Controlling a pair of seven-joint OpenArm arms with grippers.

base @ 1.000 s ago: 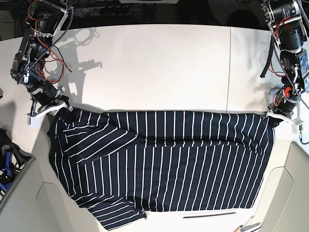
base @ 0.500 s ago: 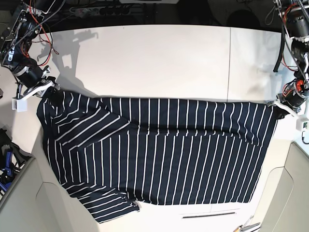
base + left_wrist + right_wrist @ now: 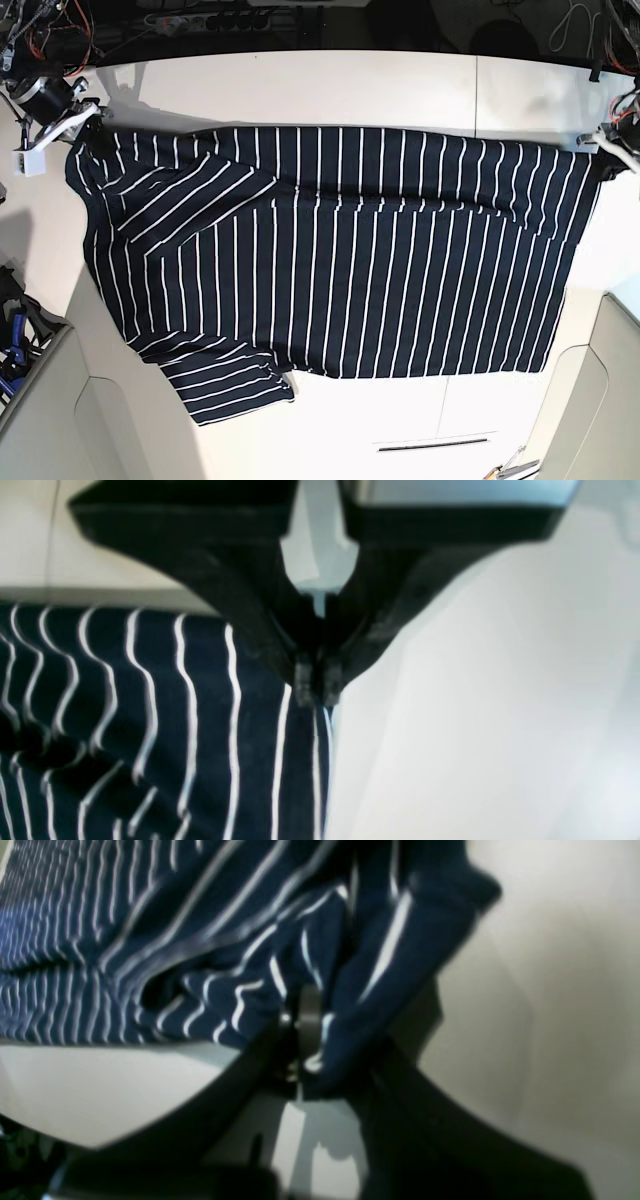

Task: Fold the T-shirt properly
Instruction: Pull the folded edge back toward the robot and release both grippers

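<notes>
Base view: the T-shirt [image 3: 340, 260] lies spread across the white table [image 3: 330, 90], far edge stretched in a nearly straight line between your two arms, near edge reaching toward the table's front. One sleeve [image 3: 230, 385] pokes out at the lower left; another lies folded over the body at the upper left.

Left gripper [image 3: 316, 687]: fingers pinched tight on the shirt's corner, cloth hanging from the tips in the left wrist view. In the base view it sits at the far right corner [image 3: 608, 150].

Right gripper [image 3: 300, 1035]: closed on a bunched wad of striped cloth, seen in the right wrist view; in the base view it holds the far left corner [image 3: 75, 122].

Step in hand, as I judge it: laying the shirt out flat under tension before the first fold. Wrinkles show near the middle right, and the upper sleeve is not squared.

Next move calls for you to set the held edge down without losing tension, let go, then tidy the sleeves before folding. Watch the near sleeve; it could drag.

Writing: none readable. No neck label or brand shows in any view.
</notes>
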